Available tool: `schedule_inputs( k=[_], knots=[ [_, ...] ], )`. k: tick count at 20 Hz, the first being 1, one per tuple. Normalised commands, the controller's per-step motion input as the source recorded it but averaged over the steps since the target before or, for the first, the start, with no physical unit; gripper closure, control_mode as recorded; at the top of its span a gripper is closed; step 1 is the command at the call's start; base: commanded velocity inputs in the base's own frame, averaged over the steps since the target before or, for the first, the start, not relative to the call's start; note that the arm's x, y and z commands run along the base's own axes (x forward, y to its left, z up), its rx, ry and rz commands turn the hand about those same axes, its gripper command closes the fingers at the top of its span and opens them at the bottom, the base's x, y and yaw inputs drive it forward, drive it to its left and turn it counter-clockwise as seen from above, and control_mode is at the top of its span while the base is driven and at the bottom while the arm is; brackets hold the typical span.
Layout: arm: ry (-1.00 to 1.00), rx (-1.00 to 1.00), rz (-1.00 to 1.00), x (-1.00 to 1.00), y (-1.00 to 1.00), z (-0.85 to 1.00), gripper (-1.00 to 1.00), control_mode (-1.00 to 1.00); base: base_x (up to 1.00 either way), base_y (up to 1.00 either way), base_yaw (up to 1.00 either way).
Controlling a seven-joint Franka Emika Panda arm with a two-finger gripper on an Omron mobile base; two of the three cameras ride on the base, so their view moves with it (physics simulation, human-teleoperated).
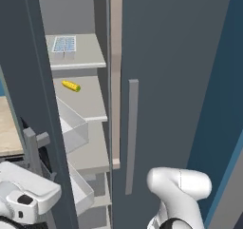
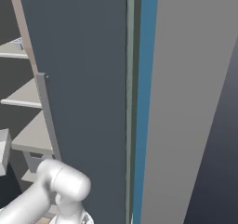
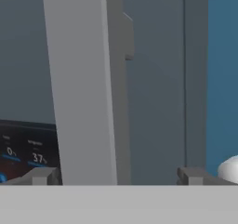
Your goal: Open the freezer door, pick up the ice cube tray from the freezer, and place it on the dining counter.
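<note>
Slate-blue freezer door (image 1: 33, 104) stands open beside light grey shelves (image 1: 83, 52).

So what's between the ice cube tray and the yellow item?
Left base view: the grey shelf under the ice cube tray; the yellow item lies one shelf lower.

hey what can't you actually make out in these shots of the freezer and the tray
- Ice cube tray: small in the left base view; its cells blur. In the right base view the closed door covers all but a sliver.
- Freezer door: seen at a slant, left base view; its outer face shows only narrowly.
- Display: hand view, cut off by the grey handle.
- Lower freezer shelves: cut off by the frame edge.
</note>
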Motion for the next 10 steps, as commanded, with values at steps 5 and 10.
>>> schedule_inputs(
  k=[5, 10],
  knots=[
    [0.01, 0.00, 0.00, 0.77, 0.19, 0.00, -1.00, -1.00, 0.00, 0.00, 0.00],
    [0.00, 0.00, 0.00, 0.77, 0.00, 0.00, -1.00, -1.00, 0.00, 0.00, 0.00]
  ],
)
